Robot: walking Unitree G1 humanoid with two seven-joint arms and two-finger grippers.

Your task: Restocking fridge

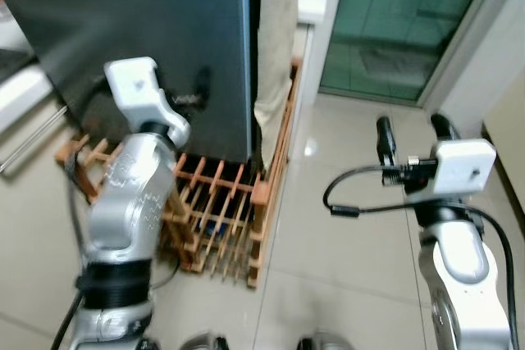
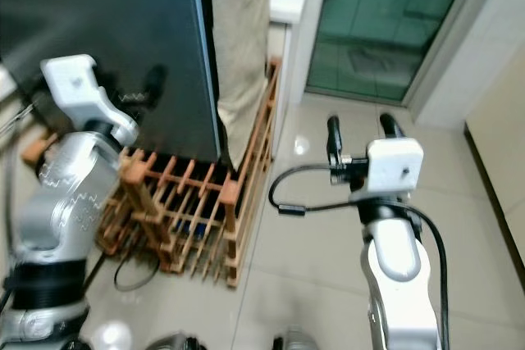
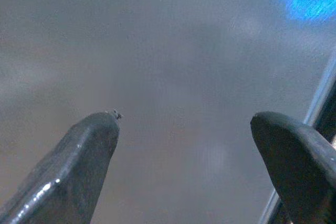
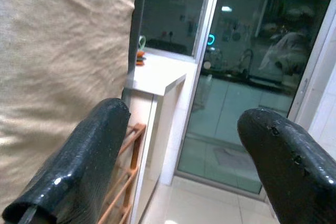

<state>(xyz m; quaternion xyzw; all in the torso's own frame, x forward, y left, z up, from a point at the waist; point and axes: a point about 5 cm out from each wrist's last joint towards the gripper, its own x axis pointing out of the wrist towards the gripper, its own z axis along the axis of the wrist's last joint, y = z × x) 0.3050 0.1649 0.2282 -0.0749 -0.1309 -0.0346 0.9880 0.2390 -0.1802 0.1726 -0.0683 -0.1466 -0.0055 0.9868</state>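
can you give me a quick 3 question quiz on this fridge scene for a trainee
1. True or false: the left gripper is raised close to the dark fridge door.
2. What stands on the floor at the foot of the fridge? A) a wooden rack B) a blue bucket C) a stack of plates
3. Fill in: the right gripper is open and holds ____.

Key:
1. True
2. A
3. nothing; it hangs over the tiled floor, its fingers spread with empty space between them.
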